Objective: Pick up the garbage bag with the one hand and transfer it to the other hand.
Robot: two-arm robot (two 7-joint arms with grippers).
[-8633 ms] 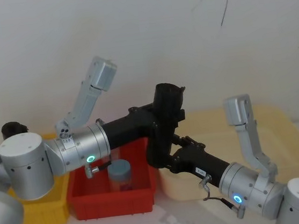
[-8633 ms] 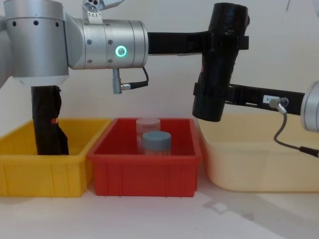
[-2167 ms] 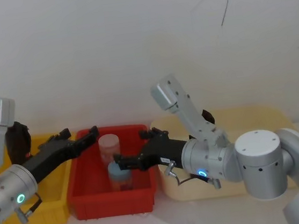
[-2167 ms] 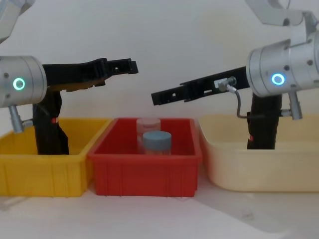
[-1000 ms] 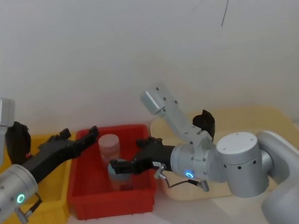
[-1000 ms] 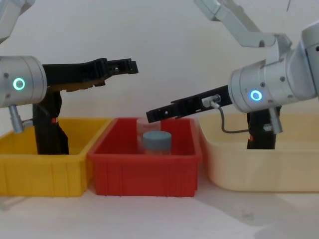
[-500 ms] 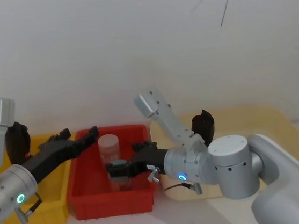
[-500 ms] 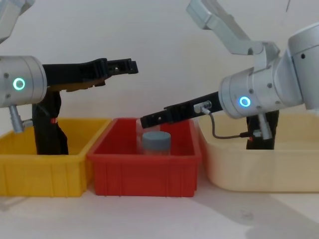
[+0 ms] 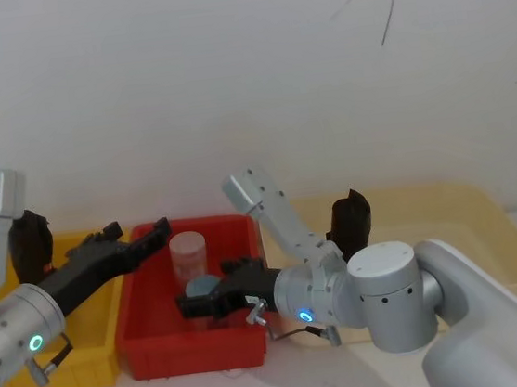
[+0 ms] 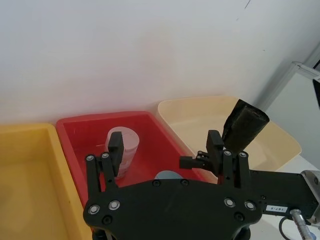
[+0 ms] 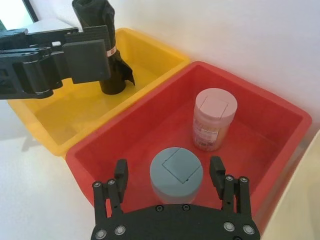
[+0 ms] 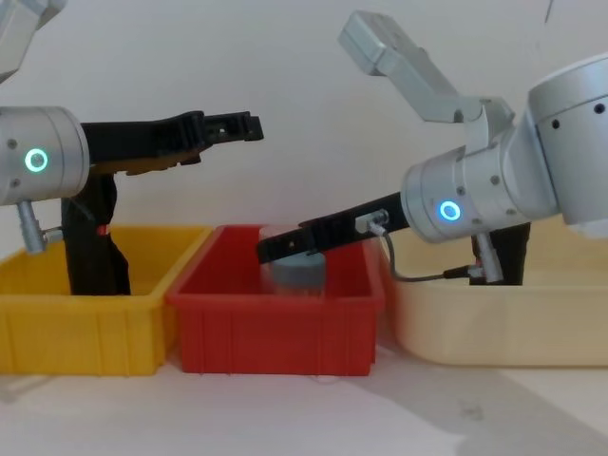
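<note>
Three bins in a row on a white worktop, against a white wall.

- Yellow bin on the left, red bin in the middle, the two side by side and touching.
- Cream tub on the right, just beside the red bin.
- Yellow bin: rumpled black roll, upright, near the middle. Small red mark on its side.
- Red bin: two upright jars. Grey-lidded jar towards the front. Pink-lidded clear jar behind it, near but not touching.
- Wall: thin dark curved line, upper right.
</note>
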